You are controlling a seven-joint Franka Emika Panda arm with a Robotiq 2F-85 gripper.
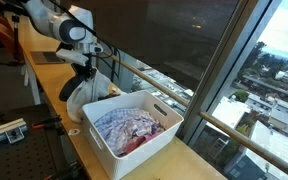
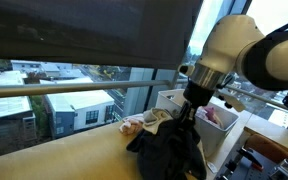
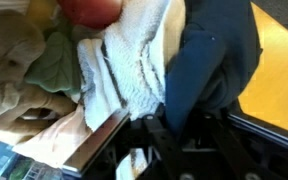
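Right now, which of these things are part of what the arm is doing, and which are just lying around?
In hand:
claw, closed on the dark blue cloth
clothes pile under it
white basket beside the pile

Just lying about:
railing
window blind

The white arm [image 1: 49, 20] is hanging over the scene in an exterior view, with its wrist [image 1: 79, 36] bending so that the gripper [image 1: 84, 76] is pointing straight down. In both exterior views the gripper is standing upright below the bulky wrist. In the wrist view its black fingers [image 3: 156, 140] are showing at the bottom edge, pinching a dark cloth [image 3: 212, 60] between them.
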